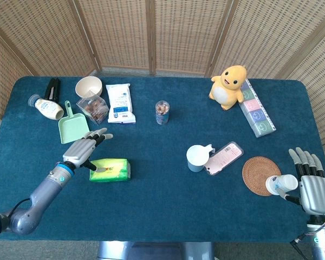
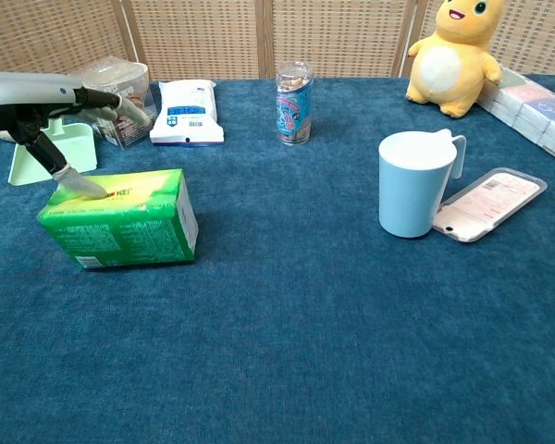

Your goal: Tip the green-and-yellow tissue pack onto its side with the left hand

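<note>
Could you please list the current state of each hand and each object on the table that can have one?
left hand: fingers spread, thumb touching the green tissue pack
green tissue pack: resting on the table, released
right hand: fingers extended, thumb against the small white cup
small white cup: partly on the woven coaster
blue mug: upright
snack jar: upright, lidded
white bottle: lying down
</note>
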`<state>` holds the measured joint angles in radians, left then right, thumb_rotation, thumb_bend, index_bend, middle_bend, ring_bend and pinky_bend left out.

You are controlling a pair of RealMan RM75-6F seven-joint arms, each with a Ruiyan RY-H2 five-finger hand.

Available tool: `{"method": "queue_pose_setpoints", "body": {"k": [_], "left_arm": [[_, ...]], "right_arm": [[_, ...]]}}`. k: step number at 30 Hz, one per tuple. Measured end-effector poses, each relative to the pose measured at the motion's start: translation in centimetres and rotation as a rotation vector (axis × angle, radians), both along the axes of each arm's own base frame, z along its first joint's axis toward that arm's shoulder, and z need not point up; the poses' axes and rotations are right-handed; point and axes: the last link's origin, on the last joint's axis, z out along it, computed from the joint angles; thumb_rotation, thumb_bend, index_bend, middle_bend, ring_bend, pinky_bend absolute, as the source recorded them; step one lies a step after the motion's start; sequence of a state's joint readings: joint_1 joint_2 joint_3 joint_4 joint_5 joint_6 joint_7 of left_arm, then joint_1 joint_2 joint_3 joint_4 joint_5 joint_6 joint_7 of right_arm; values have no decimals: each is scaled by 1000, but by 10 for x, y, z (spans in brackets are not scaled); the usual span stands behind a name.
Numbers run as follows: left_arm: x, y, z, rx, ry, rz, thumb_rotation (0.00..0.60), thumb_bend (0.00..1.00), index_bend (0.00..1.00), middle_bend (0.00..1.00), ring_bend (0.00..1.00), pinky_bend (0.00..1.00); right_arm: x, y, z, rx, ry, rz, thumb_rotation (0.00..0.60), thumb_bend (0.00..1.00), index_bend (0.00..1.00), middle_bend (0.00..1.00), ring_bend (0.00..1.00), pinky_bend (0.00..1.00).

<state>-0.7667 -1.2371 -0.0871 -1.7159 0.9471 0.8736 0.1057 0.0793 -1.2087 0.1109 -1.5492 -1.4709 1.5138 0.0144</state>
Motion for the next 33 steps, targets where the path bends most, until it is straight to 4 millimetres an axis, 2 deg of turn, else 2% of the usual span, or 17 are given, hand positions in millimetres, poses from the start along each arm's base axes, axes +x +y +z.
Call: {"method": "queue_pose_setpoints", "body": {"k": [9,17,22,28,33], "left_arm": [[5,-7,0,24,-29,-54,600,0,123,0,0,0],[14,-26,40,39,-93,-131,600,0,113,0,0,0],[15,-43,52,10,-108,-147,600,0,109,0,0,0],[9,-64,41,-97,-61,-155,600,0,108,0,0,0],[8,-68,23,-129,-37,-166,600,0,107,0,0,0]], "right_arm": [[0,0,1,-1,-4,-2,600,0,0,0,0,0],[1,0,0,2,-3,0,600,0,0,0,0,0],[1,0,0,3,0,-1,600,0,0,0,0,0],[0,0,-1,7,2,-3,600,0,0,0,0,0],[0,0,0,5,-1,-3,600,0,0,0,0,0]]}}
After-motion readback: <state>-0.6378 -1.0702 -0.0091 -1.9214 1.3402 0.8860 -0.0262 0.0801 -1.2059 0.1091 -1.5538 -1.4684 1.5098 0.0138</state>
